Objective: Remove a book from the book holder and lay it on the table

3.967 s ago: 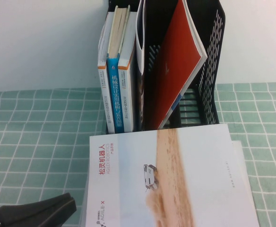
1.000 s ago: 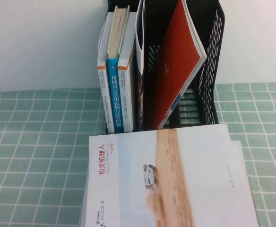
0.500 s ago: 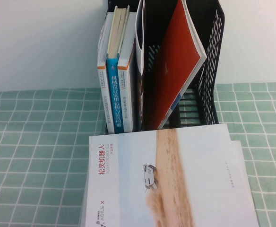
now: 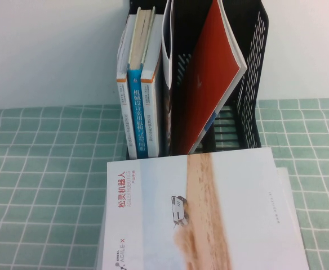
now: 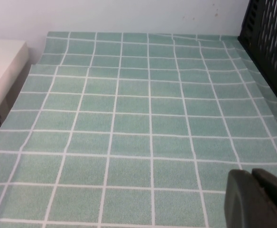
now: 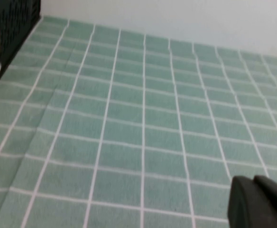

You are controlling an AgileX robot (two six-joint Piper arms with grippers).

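Down low over the green surface [image 5: 129,118]: left claw [image 5: 257,199] and right claw [image 6: 259,202], one at each side, both squeezed closed and holding nothing. Between them and a bit farther on, the book [image 4: 209,214], lying flat, long side likely running away from the robot, neither claw clearly nearer. Farthest back, just behind it, the book holder [image 4: 249,84].

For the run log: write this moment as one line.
book: flat on table | holder: red book inside | left gripper: shut, above cloth | right gripper: shut, above cloth
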